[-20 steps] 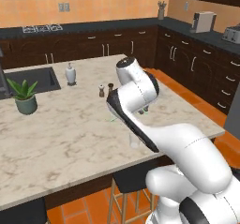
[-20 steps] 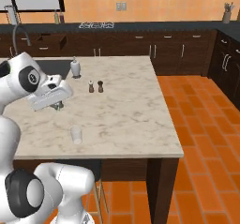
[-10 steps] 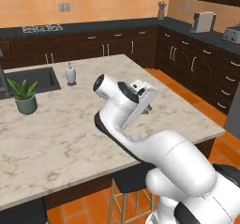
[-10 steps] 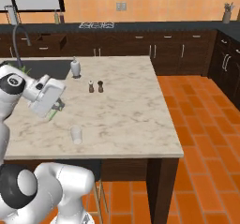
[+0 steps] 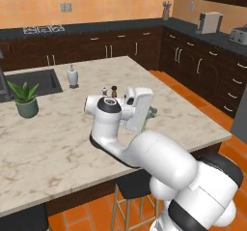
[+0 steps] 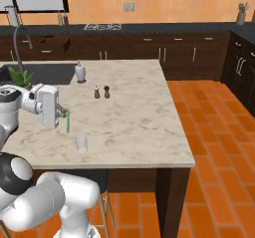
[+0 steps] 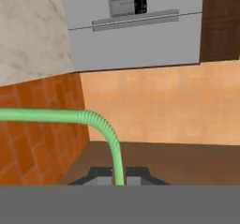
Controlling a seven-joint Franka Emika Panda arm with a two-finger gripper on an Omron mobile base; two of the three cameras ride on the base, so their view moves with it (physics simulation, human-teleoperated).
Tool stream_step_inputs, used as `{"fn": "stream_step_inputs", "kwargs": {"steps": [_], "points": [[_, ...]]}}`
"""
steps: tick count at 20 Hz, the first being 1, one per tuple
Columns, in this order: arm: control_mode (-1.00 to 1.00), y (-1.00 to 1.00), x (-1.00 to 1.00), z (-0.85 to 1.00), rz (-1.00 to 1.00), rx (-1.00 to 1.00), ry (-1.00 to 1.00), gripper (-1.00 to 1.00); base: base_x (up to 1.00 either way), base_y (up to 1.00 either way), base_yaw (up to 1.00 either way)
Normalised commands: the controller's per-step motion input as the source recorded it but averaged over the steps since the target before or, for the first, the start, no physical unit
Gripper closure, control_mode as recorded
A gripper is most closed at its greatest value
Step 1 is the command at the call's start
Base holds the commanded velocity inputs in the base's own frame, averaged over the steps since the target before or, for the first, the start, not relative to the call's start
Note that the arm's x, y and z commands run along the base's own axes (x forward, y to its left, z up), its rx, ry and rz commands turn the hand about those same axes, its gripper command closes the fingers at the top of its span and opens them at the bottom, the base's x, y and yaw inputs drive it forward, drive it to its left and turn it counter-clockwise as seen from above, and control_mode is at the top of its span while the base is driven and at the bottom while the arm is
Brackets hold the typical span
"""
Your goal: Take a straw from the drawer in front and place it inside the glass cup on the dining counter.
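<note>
A glossy white robot arm (image 5: pixel 159 162) built of rounded, bulbous segments, with black bands at its joints, a dark circular cap on one joint, a boxy white hand housing and a small dark end effector (image 6: pixel 64 113), seen from both base cameras.

From the left base camera my own hand housing covers my tool (image 5: pixel 148 115), so its jaws cannot be made out there; only a sliver of the straw (image 5: pixel 152 113) shows past it. In the hand view the straw (image 7: pixel 101 124) runs off the left edge, and its lower end drops behind the bottom band. From the right, my tool (image 6: pixel 63 111) is too small to show the jaw gap. Below it on the bench (image 6: pixel 134 122), the glass cup (image 6: pixel 80 143) is a whitish shape.
</note>
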Motion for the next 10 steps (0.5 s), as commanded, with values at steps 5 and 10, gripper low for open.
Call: {"fn": "stream_step_inputs", "kwargs": {"steps": [5,10], "points": [[-1.00,0.01,-0.18,0.00,-0.15,-0.22,0.00,1.00,0.00,0.00,0.00],[-1.00,0.11,0.03,0.00,-0.01,-0.11,0.00,1.00,0.00,0.00,0.00]]}}
